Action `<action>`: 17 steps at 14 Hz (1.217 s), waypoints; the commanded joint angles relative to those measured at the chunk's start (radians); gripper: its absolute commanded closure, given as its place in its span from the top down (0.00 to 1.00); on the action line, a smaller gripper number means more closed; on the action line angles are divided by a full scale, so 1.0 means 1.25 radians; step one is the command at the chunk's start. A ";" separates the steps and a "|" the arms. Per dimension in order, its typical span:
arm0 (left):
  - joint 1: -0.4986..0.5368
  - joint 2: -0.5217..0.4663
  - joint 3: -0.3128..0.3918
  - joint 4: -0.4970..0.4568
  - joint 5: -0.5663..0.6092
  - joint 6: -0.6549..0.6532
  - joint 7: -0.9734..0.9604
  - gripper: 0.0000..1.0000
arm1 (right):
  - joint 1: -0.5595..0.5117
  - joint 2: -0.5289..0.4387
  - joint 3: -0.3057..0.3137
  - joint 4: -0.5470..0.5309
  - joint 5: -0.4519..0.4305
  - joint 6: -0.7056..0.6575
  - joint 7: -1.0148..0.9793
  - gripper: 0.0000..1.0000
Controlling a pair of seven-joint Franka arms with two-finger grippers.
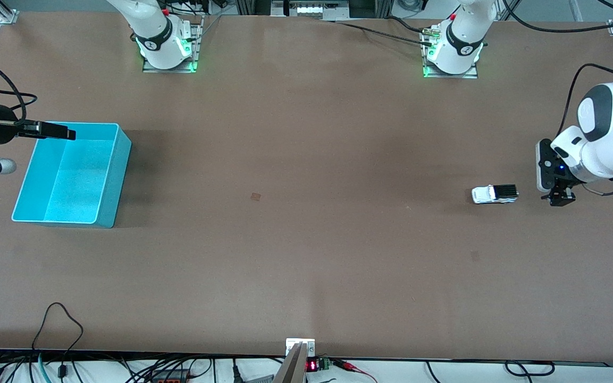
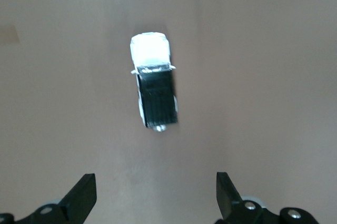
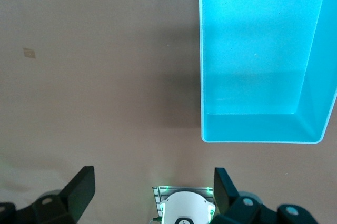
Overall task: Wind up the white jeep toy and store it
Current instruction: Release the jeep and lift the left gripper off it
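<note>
You've got the small white plastic jeep toy with the black rectangular rear panel [image 1: 494,193] sitting on all its wheels on the brown surface [image 1: 306,239], toward the left arm's end and well apart from the open turquoise plastic bin [image 1: 105,210] at the right arm's end. Your left pincer [image 1: 561,199] hangs raised behind the jeep's black rear end, fingers spread wide and pinching nothing. In the left wrist view the toy [image 2: 154,88] lies lengthwise ahead of the two dark fingertips [image 2: 81,195], clear of both, its white hood pointing away from the pincer.

Your right pincer [image 1: 55,131] waits over the bin's rim at the edge farther from the front camera, also spread and empty; the bin [image 3: 263,61] has nothing in it.

The jeep looks free to roll, so I'd judge this the moment right around the winding. If you go back in, line the fingers up across the jeep's narrow body so the pads land on its flat sides, not on the wheels. Come down square, keep all its wheels pressed on the surface while pulling back, and draw along the car's own axis so it doesn't skid sideways. Grip gently; a light toy like this may twist or pop out.
</note>
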 commanded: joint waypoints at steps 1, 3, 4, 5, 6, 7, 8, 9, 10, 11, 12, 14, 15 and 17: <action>-0.035 -0.015 -0.009 0.068 -0.047 -0.079 0.010 1.00 | -0.006 0.002 0.003 0.011 0.006 -0.011 -0.014 1.00; -0.063 -0.014 -0.007 0.105 -0.086 -0.079 0.006 1.00 | -0.006 0.002 0.001 0.011 0.006 -0.011 -0.014 1.00; -0.078 -0.012 -0.007 0.117 -0.102 -0.079 -0.006 1.00 | -0.006 0.002 0.001 0.011 0.006 -0.011 -0.014 1.00; -0.094 -0.012 -0.007 0.122 -0.111 -0.078 -0.027 1.00 | -0.008 0.002 0.001 0.011 0.006 -0.011 -0.014 1.00; -0.112 -0.011 -0.006 0.126 -0.111 -0.078 -0.062 1.00 | -0.008 0.002 0.001 0.011 0.006 -0.011 -0.014 1.00; -0.131 -0.011 -0.004 0.126 -0.110 -0.078 -0.102 1.00 | -0.008 0.002 0.001 0.011 0.006 -0.013 -0.014 1.00; -0.149 -0.009 -0.004 0.127 -0.110 -0.078 -0.154 1.00 | -0.008 0.002 0.001 0.011 0.006 -0.013 -0.015 1.00; -0.169 -0.009 -0.001 0.130 -0.111 -0.078 -0.214 1.00 | -0.008 0.002 0.001 0.011 0.006 -0.013 -0.014 1.00; -0.183 -0.009 -0.001 0.140 -0.110 -0.078 -0.275 1.00 | -0.008 0.002 0.001 0.011 0.006 -0.013 -0.015 1.00; -0.201 -0.008 -0.001 0.151 -0.110 -0.078 -0.334 1.00 | -0.008 0.002 0.001 0.011 0.006 -0.013 -0.015 1.00; -0.207 -0.006 0.000 0.158 -0.111 -0.078 -0.381 1.00 | -0.008 0.002 0.001 0.011 0.006 -0.013 -0.015 1.00; -0.210 0.003 -0.001 0.183 -0.112 -0.079 -0.483 1.00 | -0.008 0.002 0.001 0.011 0.006 -0.013 -0.014 1.00; -0.219 0.005 0.000 0.192 -0.113 -0.079 -0.523 1.00 | -0.008 0.002 0.001 0.010 0.006 -0.013 -0.014 1.00; -0.245 0.000 0.006 0.201 -0.116 -0.079 -0.639 1.00 | -0.009 0.002 0.001 0.010 0.006 -0.013 -0.015 1.00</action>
